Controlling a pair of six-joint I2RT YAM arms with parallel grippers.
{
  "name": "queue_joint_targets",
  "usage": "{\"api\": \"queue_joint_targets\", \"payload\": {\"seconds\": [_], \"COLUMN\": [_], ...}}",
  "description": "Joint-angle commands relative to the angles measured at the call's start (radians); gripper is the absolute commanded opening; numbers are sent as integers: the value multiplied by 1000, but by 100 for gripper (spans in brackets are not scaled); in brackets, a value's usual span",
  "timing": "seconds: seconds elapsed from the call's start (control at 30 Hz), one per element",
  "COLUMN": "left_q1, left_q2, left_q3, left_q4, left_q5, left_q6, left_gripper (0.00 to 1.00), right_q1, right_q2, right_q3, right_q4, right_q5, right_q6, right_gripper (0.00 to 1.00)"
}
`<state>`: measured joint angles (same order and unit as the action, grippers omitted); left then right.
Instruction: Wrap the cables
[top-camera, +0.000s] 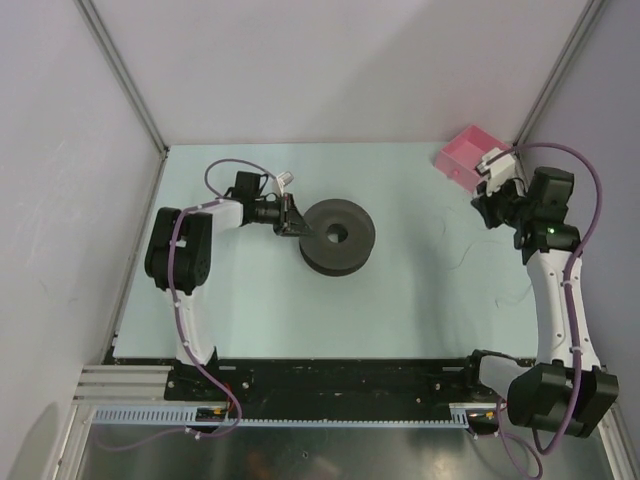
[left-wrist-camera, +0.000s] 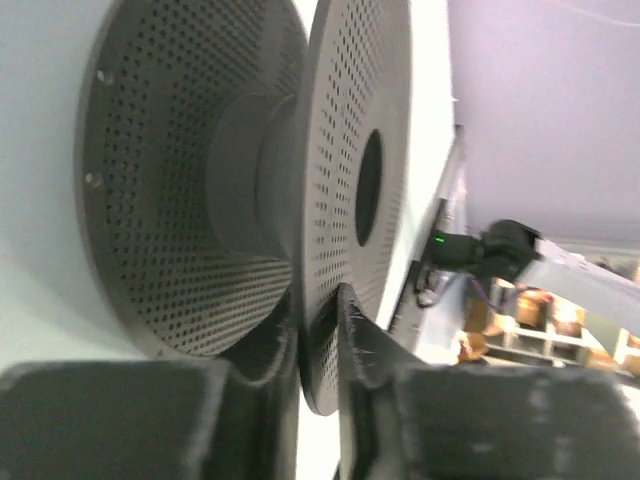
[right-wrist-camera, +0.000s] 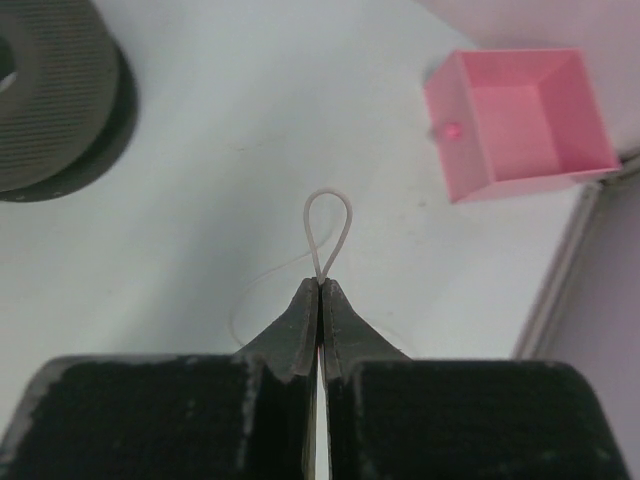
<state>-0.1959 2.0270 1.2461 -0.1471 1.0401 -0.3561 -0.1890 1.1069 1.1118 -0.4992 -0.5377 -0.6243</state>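
Right pincer (right-wrist-camera: 320, 283) is squeezed shut on a loop of hair-fine whitish wire (right-wrist-camera: 328, 191), out at 3 o'clock on the pale worktop (top-camera: 420, 300). Left pincer (left-wrist-camera: 318, 300) is clamped on the upper flange of the dark grey perforated spool (top-camera: 338, 236). The spool lies flat at 9 o'clock from the wire, nearer the left arm. The wire's tail fades toward 7 o'clock, and I can't trace its far end.

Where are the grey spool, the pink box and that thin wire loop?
spool (top-camera: 356, 222), top view, on its upper flange.
pink box (right-wrist-camera: 540, 125), right wrist view, on its inside floor.
wire (right-wrist-camera: 328, 191), right wrist view, on the top of the loop above the jaws.
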Motion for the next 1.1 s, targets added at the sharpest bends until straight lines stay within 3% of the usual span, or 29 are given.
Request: {"api": "queue_joint_targets", "payload": {"seconds": [0.0, 0.13, 0.33, 0.53, 0.77, 1.07], "left_q1": [-16, -21, -99, -195, -328, -344], "left_q2": [-1, -170, -454, -619, -737, -742], "left_q3": [10, -53, -77, -153, -248, -149], "left_q4": [39, -2, -425, -568, -572, -592], "left_q5": [14, 14, -86, -264, -408, -368], "left_q6": [16, 157, 735, 1042, 1212, 1210], "left_gripper": [5, 0, 0, 0, 0, 0], "right_q1": [66, 93, 141, 258, 428, 612], "right_q2": [31, 48, 44, 56, 115, 144], "right_q3": [19, 19, 20, 20, 20, 20], "right_q4": [-109, -147, -116, -59, -37, 49], "right_q5": [-49, -112, -163, -162, -176, -166], "right_q6": [30, 11, -36, -46, -48, -83], "right_gripper": [0, 0, 0, 0, 0, 0]}}
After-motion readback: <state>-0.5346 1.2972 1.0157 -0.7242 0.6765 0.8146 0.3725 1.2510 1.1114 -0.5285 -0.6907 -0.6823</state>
